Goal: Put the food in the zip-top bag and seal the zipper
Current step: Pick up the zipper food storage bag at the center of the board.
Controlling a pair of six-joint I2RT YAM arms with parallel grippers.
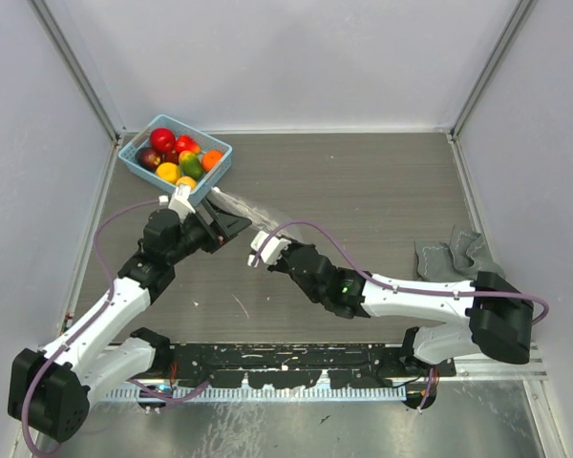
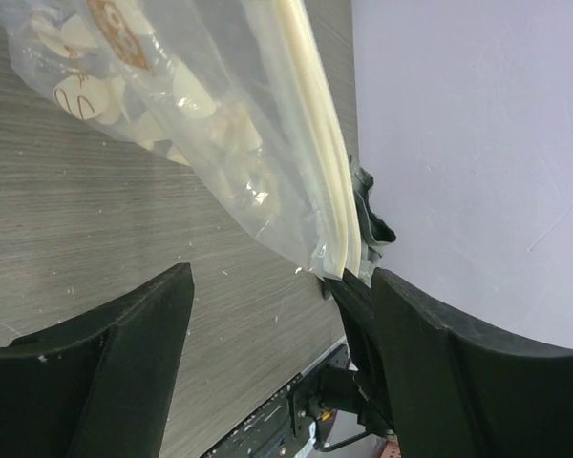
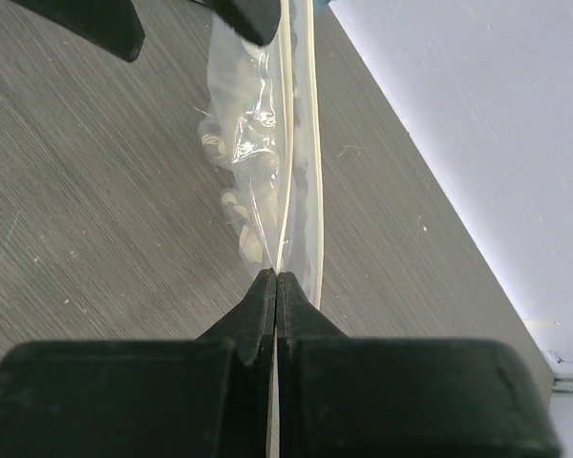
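Black right gripper (image 3: pixel 277 283): pinched shut on pale zipper strip (image 3: pixel 288 172) of clear crinkly plastic zip-top bag (image 3: pixel 239 143) | left gripper (image 2: pixel 282 277): spread wide, lip perhaps outside | risk: mouth collapsed if missed.

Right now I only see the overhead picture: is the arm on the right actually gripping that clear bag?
Observer: Yes. Its wrist camera shows the right fingers shut on the zipper of the zip-top bag.
Operator: And the other arm?
Observer: From its own camera, the left fingers stand apart, with the bag's edge ahead between them, not pinched.
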